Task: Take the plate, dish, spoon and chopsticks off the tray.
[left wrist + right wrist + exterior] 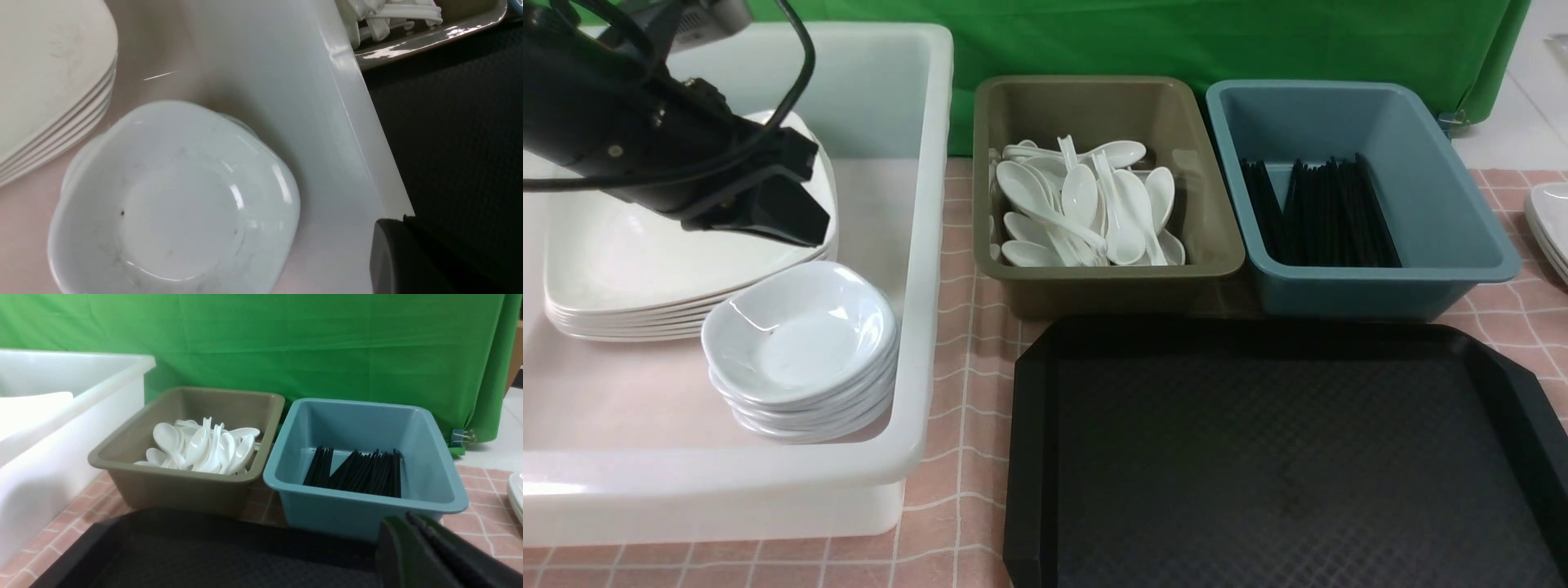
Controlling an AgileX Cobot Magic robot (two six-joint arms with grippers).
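Nearest the camera: tray (1290,465), bare across all that shows, nothing left on it. Behind it, olive bin (1107,286) heaped with spoons (1082,204), and blue bin (1364,286) holding chopsticks (1319,216). To the left, white tub (915,343) with plates (645,261) stacked at the back and dishes (800,343) stacked just in front, top dish sitting level.

Left gripper (796,212) hanging above the plates, just behind the dish stack, jaws closed on nothing. Right gripper (421,543) seen only in its wrist view, high over the tray's near side, jaws together and empty.

Clearing looks finished, judging by the bare tray.

Risks from here, as judgement only: left arm high over the tub, so a careless descent could clip the tub wall or nudge the dish stack, which stands tall and close to the wall. Cable looping over the arm could snag. Right gripper could scrape the tray rim or bump the blue bin if swung low.
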